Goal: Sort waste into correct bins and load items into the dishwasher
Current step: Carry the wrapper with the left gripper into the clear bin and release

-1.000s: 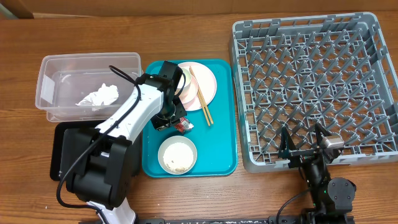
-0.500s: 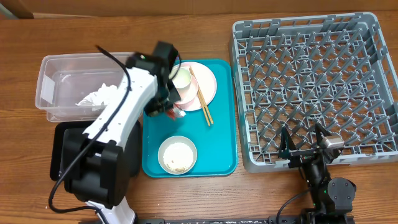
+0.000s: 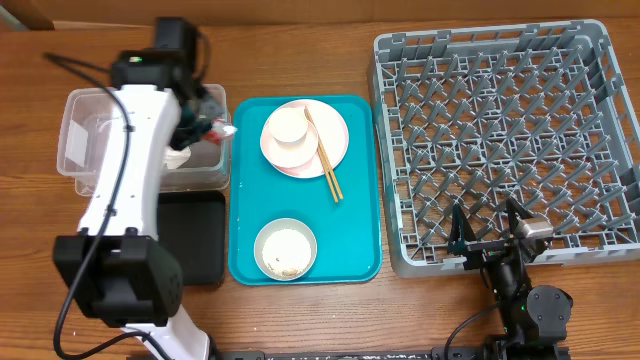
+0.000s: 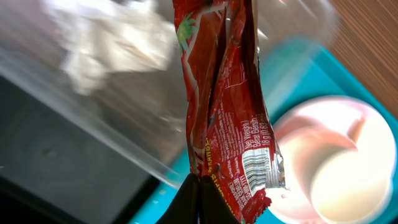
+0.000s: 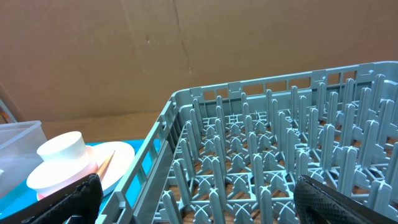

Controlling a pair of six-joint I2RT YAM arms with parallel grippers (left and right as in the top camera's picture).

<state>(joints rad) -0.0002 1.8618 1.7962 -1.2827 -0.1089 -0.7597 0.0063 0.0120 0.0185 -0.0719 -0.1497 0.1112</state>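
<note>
Crinkled red wrapper (image 4: pixel 219 112) over clear tub (image 3: pixel 80 140)

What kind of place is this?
Probably a lab bench staged for dish clearing, not a kitchen: a robot arm at a table, a dish rack, a tray of used dishes.

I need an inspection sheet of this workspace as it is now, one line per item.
Surface: wooden table, teal tray on it.
Job's things: red wrapper hanging over clear tub; napkin inside tub; black tray, visible part bare; cup on pink plate; chopsticks lying from plate onto tray; bowl with leftovers; dish rack holds no dishes.
Clutter: nothing seen.
Pincers: left pincer shut on wrapper; right pincer open at rack's near edge.
Cables: black cable along left arm.
Surroundings: cardboard wall.
</note>
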